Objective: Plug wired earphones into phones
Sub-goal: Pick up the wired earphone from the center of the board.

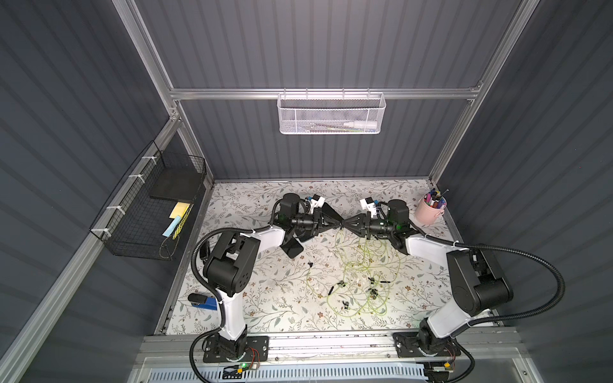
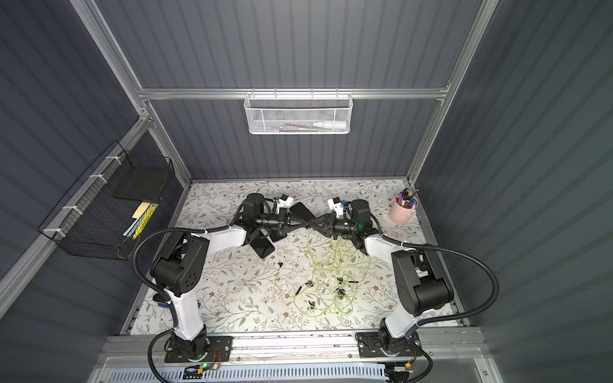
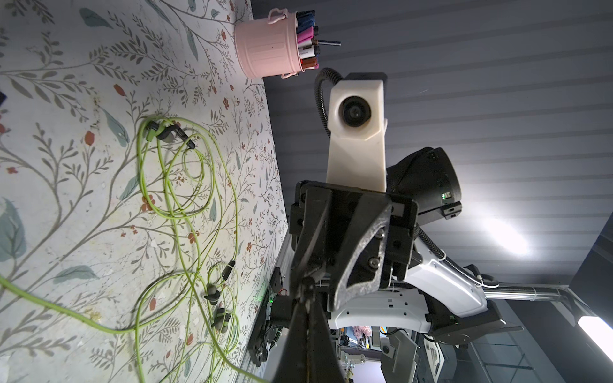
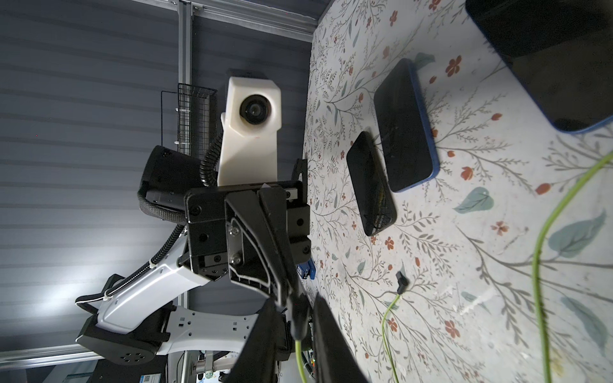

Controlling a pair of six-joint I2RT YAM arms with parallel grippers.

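My two grippers meet tip to tip above the middle of the table. The left gripper (image 1: 339, 224) (image 3: 308, 288) is shut on a small black earphone plug (image 4: 298, 315). Its yellow-green cable hangs down to the tangle of wired earphones (image 1: 361, 265) (image 3: 142, 172) on the table. The right gripper (image 1: 347, 225) (image 4: 295, 300) has its jaws apart on either side of that plug, with gaps showing. Three black phones (image 4: 404, 126) (image 4: 370, 185) (image 4: 557, 59) lie flat near the left arm; in a top view one phone (image 1: 293, 248) shows beside it. Another loose plug (image 4: 402, 282) lies on the table.
A pink cup of pens (image 1: 431, 210) (image 3: 268, 46) stands at the back right corner. A black wire basket (image 1: 146, 212) hangs on the left wall and a white mesh basket (image 1: 331, 114) on the back wall. A blue and black object (image 1: 202, 300) lies at the front left.
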